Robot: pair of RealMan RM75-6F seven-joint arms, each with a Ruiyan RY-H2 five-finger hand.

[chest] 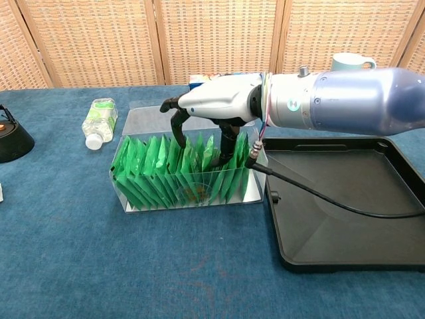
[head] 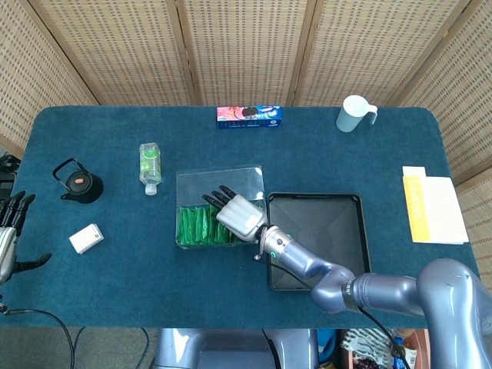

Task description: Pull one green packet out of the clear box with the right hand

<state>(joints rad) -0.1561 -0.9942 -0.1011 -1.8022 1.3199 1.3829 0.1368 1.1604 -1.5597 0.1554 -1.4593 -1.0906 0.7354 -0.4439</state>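
The clear box (head: pixel 221 179) stands at the table's middle, with a row of upright green packets (head: pixel 197 224) filling its near half. In the chest view the box (chest: pixel 192 117) is open at the top and the packets (chest: pixel 154 167) lean slightly. My right hand (head: pixel 239 216) reaches down into the box from the right. Its fingers (chest: pixel 179 135) and thumb dip among the packets' top edges, set apart, and no packet is lifted. My left hand (head: pixel 9 229) hangs off the table's left edge, its fingers spread and holding nothing.
A black tray (head: pixel 342 201) lies just right of the box, under my right forearm (chest: pixel 345 106). A small bottle (head: pixel 150 164), a black kettle (head: pixel 79 183) and a white block (head: pixel 86 238) lie to the left. A biscuit box (head: pixel 249 116), a mug (head: pixel 354 114) and papers (head: pixel 434 207) sit farther off.
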